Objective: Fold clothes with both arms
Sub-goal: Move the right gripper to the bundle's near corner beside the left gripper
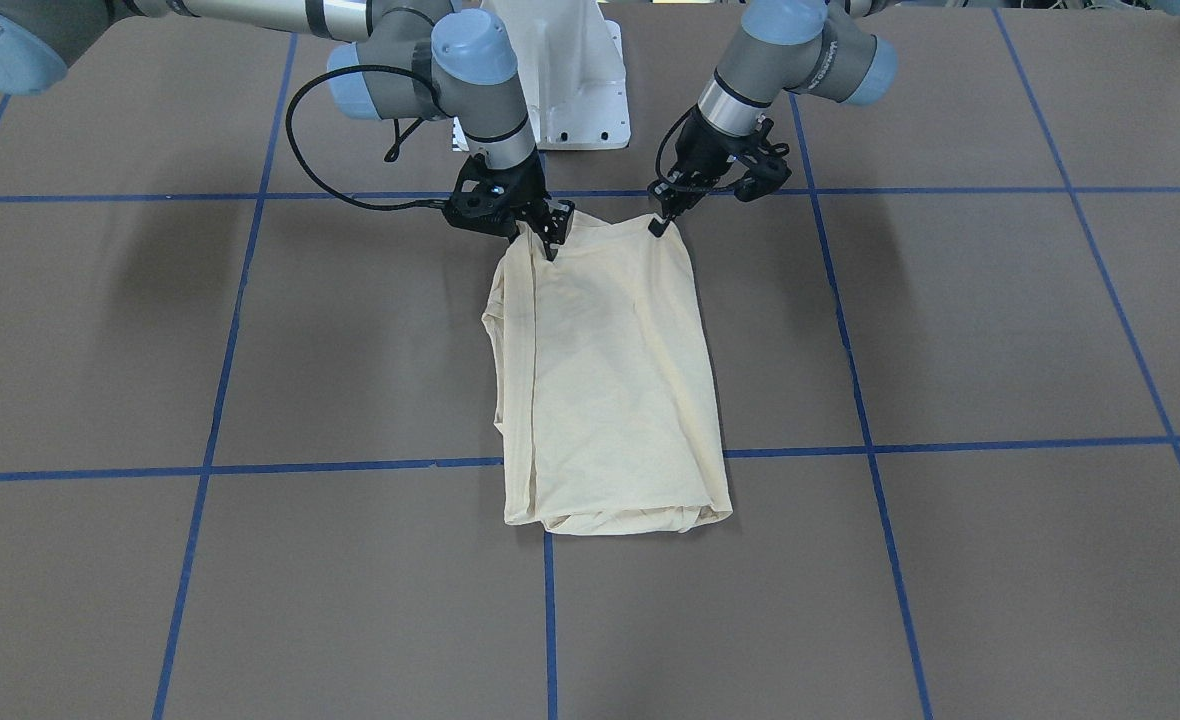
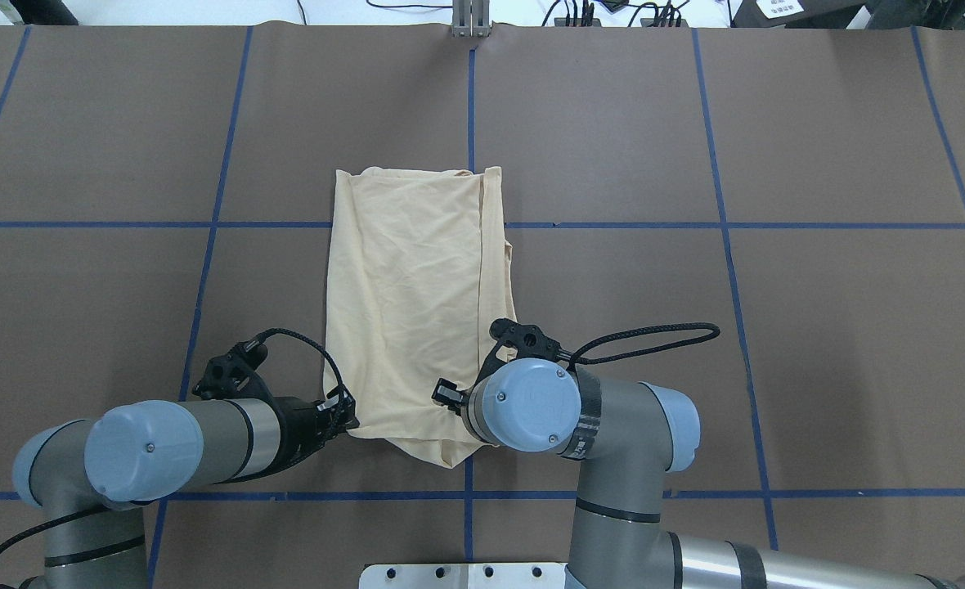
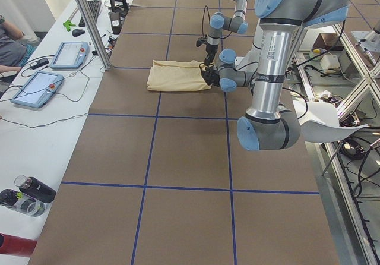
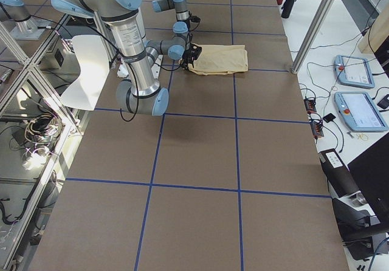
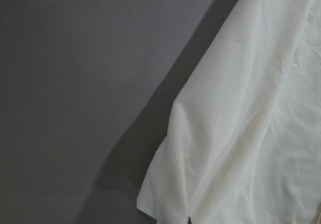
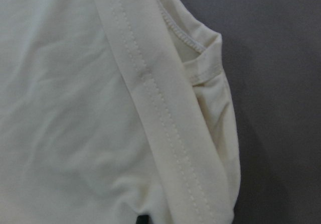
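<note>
The pale cream-yellow shirt (image 1: 610,380) lies folded into a long narrow rectangle in the middle of the brown table (image 2: 777,327), plain side up; print and neck label are hidden. My left gripper (image 1: 661,224) is shut on one robot-side corner of the shirt (image 2: 409,303). My right gripper (image 1: 550,240) is closing on the other robot-side corner, with its fingers hidden under the wrist in the overhead view. Both wrist views show the shirt's cloth (image 5: 251,133) (image 6: 75,108) beside bare table, the right one showing a stitched hem band.
The white pedestal base (image 1: 575,80) stands just behind the grippers. Blue tape lines (image 1: 870,450) cross the table in a grid. A side bench holds tablets (image 3: 65,54) and bottles (image 3: 29,191).
</note>
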Action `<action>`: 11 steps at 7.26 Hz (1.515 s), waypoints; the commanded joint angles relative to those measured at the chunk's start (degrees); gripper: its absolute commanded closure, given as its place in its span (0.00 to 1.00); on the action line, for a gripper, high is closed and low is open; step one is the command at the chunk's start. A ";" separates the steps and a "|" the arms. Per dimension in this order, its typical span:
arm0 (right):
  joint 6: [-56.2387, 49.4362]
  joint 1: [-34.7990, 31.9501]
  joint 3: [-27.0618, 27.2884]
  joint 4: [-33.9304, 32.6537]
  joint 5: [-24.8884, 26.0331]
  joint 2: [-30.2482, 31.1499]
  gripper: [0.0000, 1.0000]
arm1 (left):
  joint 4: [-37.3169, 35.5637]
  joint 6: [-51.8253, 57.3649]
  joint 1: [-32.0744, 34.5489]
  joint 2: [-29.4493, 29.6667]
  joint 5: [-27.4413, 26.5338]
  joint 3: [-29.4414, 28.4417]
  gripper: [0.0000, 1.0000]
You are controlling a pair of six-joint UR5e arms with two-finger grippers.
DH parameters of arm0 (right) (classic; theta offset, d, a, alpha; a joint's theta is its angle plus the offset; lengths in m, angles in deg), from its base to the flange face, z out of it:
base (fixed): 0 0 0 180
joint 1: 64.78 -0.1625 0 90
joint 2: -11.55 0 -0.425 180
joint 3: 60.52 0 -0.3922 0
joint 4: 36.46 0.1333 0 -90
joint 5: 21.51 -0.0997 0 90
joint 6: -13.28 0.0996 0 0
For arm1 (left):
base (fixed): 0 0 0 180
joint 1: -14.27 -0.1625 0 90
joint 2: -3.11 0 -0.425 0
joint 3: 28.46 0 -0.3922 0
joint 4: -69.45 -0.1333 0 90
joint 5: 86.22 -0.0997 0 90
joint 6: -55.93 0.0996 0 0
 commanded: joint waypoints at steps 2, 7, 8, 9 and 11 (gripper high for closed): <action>0.08 -0.23 0.92 -0.03 -0.58 0.98 0.51 | 0.00 0.00 -0.06 -0.01 0.00 0.00 1.00; 0.17 -0.14 0.66 -0.03 -0.40 0.71 0.57 | 0.00 -0.09 -0.06 -0.01 0.00 -0.09 1.00; 0.26 -0.14 0.57 -0.12 -0.40 0.71 0.79 | 0.00 -0.09 -0.06 0.08 0.00 0.00 1.00; 0.43 -0.14 0.66 -0.38 -0.31 0.80 1.00 | 0.00 -0.09 -0.06 -0.01 0.00 0.00 1.00; 0.52 -0.40 0.74 -0.29 -0.49 0.63 1.00 | 0.00 -0.09 0.03 0.08 0.09 0.09 1.00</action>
